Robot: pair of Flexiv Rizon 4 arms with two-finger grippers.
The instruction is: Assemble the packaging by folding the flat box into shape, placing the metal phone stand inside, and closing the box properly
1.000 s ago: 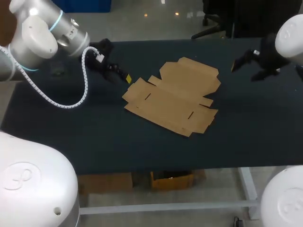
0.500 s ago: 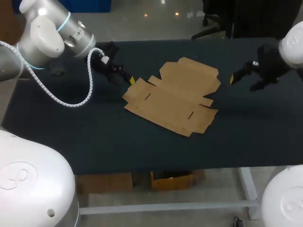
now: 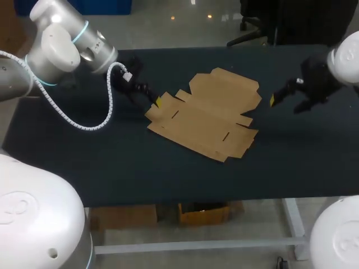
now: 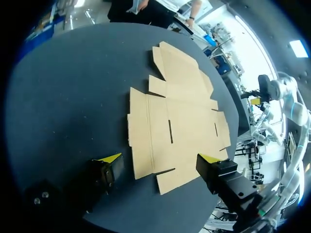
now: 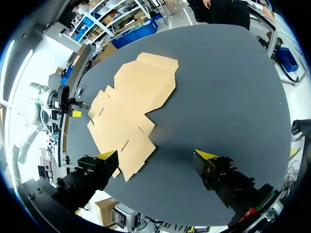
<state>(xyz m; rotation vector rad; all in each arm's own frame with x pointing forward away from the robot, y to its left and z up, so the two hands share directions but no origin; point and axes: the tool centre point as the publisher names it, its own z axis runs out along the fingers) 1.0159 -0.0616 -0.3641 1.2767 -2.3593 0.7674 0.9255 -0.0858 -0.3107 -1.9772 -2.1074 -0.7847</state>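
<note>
Dark table [image 3: 112, 162], flat unfolded cardboard box [image 3: 205, 115] lying near its middle

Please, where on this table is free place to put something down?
Free: the wide table strip between the flat box and the robot-side edge, and the patch between the box and the right gripper. Crowded: the box's left corner, where the left gripper is.

Two robot arms are seen from above. The left arm [image 3: 67, 47] is extended in from the left side, with a coiled white cable [image 3: 106, 109] looped beneath its wrist. The left gripper [image 3: 152, 98] is pointed toward the middle. The right arm [image 3: 343, 56] is brought in from the right, with the right gripper [image 3: 286, 101] angled down and inward. On both grippers, the yellow-tipped fingers [image 4: 111, 158] are spread wide apart.
</note>
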